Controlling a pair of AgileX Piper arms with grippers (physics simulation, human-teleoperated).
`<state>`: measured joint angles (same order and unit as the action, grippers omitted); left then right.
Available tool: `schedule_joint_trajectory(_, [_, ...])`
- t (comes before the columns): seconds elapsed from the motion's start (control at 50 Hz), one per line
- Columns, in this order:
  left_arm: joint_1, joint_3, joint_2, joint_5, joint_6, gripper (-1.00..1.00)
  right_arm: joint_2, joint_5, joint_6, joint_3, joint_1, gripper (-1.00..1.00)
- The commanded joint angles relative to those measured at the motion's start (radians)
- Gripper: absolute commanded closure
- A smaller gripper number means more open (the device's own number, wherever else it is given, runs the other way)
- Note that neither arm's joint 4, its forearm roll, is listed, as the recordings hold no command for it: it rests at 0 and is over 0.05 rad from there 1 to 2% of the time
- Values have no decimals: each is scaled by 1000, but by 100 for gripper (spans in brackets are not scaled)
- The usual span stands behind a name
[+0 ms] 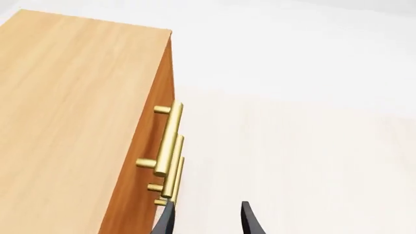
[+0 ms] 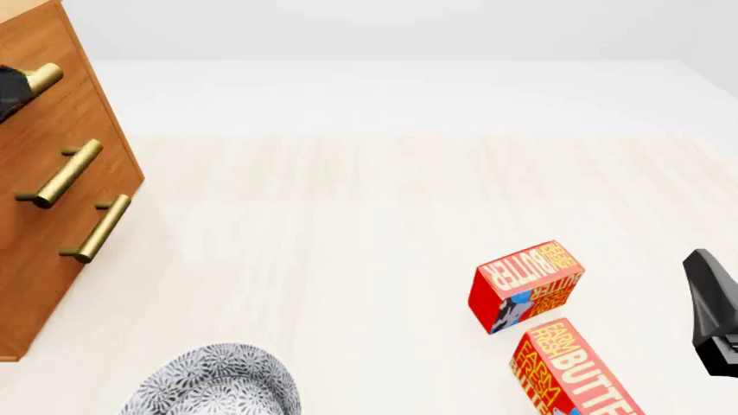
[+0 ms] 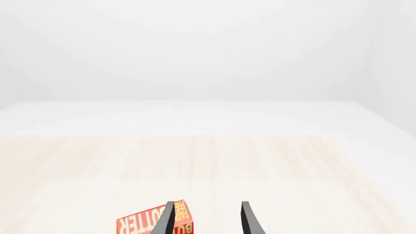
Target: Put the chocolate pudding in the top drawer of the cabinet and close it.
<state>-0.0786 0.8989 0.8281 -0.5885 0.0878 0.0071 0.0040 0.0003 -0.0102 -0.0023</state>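
The chocolate pudding is out of view in every frame. The cabinet (image 2: 47, 225) stands at the table's far left, its top drawer (image 2: 48, 47) pushed in flush with the two drawers below. Its brass top handle (image 2: 41, 79) sticks out toward the table. My left gripper (image 2: 6, 92) shows only as a dark shape at the picture's edge, right beside that handle. In the left wrist view the left gripper (image 1: 208, 207) is open and empty, one finger beside the handles (image 1: 170, 141), with the cabinet's top (image 1: 71, 107) filling that side. My right gripper (image 3: 206, 207) is open and empty, low at the right (image 2: 706, 298).
Two red-and-orange butter boxes (image 2: 528, 284) (image 2: 571, 372) lie near the right gripper; one butter box (image 3: 153, 223) shows just past its fingers. A grey patterned bowl (image 2: 213, 385) sits at the front edge, right of the cabinet's foot. The light wood table (image 2: 346, 216) stretches between cabinet and boxes.
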Motion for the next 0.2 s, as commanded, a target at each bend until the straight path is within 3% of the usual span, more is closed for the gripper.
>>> schedule_joint_trajectory(0.02, [-4,118,-141,-168,-37,-100,1,-3,2,3,0,-100])
schedule_joint_trajectory(0.2, [2,200,-177,-236,-42,-100,1,-3,1,3,0,-100])
